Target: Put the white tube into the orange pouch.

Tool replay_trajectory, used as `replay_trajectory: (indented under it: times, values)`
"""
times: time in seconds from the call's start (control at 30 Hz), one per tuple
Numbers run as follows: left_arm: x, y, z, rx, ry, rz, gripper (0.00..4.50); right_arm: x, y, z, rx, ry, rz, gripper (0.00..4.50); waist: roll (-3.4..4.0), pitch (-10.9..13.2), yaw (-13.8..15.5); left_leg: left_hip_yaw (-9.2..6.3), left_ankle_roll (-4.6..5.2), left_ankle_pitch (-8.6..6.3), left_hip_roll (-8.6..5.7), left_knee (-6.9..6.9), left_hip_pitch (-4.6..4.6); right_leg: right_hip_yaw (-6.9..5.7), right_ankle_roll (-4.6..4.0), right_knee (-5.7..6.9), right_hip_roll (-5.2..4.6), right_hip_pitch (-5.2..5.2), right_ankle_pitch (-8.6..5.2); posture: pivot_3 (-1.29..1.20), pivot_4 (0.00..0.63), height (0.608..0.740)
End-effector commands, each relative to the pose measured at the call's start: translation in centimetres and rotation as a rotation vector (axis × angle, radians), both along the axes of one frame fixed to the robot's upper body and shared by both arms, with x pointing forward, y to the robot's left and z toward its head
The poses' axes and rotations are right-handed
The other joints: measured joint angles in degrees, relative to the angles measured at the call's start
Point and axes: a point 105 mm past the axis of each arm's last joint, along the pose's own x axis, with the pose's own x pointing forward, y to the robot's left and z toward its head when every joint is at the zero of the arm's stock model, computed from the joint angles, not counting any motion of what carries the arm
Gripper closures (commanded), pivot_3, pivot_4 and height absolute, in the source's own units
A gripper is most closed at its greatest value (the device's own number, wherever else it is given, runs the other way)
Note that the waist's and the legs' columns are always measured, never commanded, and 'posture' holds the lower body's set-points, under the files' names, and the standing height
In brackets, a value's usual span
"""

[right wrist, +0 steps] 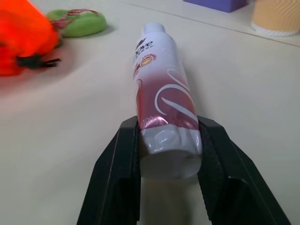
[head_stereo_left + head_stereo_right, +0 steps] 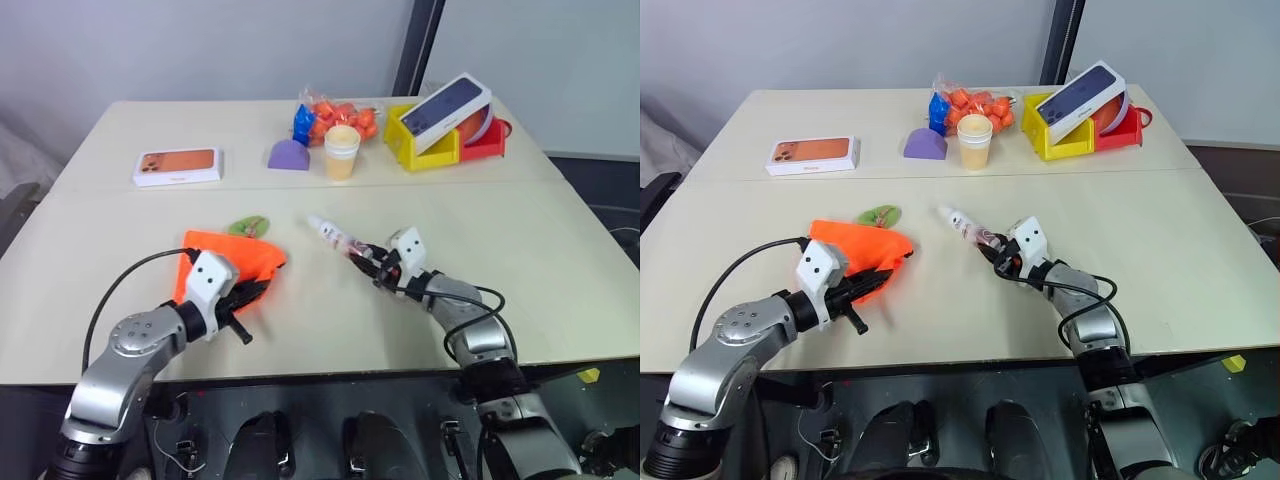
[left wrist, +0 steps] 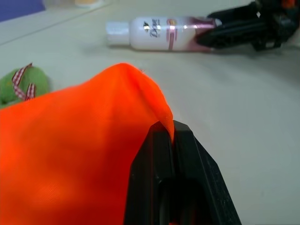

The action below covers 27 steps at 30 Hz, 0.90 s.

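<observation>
1. The tabletop (image 2: 560, 270) carries everything; the task's things lie in its near half, the rest along the far edge.
2. The orange pouch (image 2: 240, 257) lies at the left hand's (image 2: 243, 296) 12 o'clock, and that hand's two black fingers are pressed together on a raised fold of its near edge. The round green tag (image 2: 249, 227) rests just beyond the pouch, toward 1 o'clock.
3. The white tube (image 2: 335, 237) lies on its side at the right hand's (image 2: 378, 269) 11 o'clock, cap pointing away. The right hand's fingers sit one on each side of the tube's pink-printed end, touching it, narrowly parted around it.
4. Bare tabletop separates pouch and tube; nothing stands between them.
5. Far edge: a white box (image 2: 177, 166) at 10 o'clock, a purple block (image 2: 288, 155), a pale yellow cup (image 2: 341, 152) and a bag of orange balls (image 2: 335, 115) near 12.
6. A yellow bin (image 2: 417, 148) and a red bin (image 2: 486, 141) at 1 o'clock support a tilted phone box (image 2: 452, 108).
</observation>
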Motion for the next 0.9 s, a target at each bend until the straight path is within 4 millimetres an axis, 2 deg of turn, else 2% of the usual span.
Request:
replay_trajectory:
  times: [0.03,0.2,0.33,0.57,0.9]
  values:
    - [0.2,-0.5,1.0,-0.027,-0.044,0.007,4.5,-2.0,0.1,3.7,0.046,-0.09,0.102,3.46,0.0,0.0,0.0,0.0,0.01,0.0,0.0,0.0,0.0,0.0,0.0,0.0,0.0,0.0,0.0,0.0,0.15,0.74]
    - [0.1,-1.1,1.0,-0.041,-0.04,0.002,4.5,-5.9,0.3,3.4,-0.014,-0.016,0.253,3.46,-0.01,0.0,0.0,-0.06,0.25,-0.16,0.0,0.0,0.01,0.0,-0.02,-0.01,0.0,0.02,-0.01,0.0,0.15,0.74]
    - [0.0,-1.2,1.0,-0.045,-0.037,-0.005,4.5,-7.5,1.1,3.1,-0.032,0.026,0.317,3.46,-0.01,0.0,0.0,-0.07,0.21,-0.24,0.0,0.01,0.02,0.0,-0.19,-0.01,-0.02,0.01,-0.1,0.0,0.15,0.74]
    - [-0.1,-1.4,1.3,-0.057,-0.036,-0.017,4.5,-7.7,2.7,2.9,-0.028,0.031,0.352,3.46,-0.02,0.0,0.2,-0.08,0.23,-0.24,0.0,0.02,0.01,-0.01,-0.22,-0.04,-0.02,0.02,-0.12,0.0,0.15,0.74]
    - [-0.9,-2.2,1.9,-0.072,-0.027,-0.08,4.5,-6.6,7.3,3.2,-0.073,-0.039,0.456,3.46,-0.02,0.0,0.1,-0.08,0.24,-0.23,0.0,0.02,-0.02,-0.01,-0.22,-0.06,-0.01,0.01,-0.11,0.0,0.15,0.74]
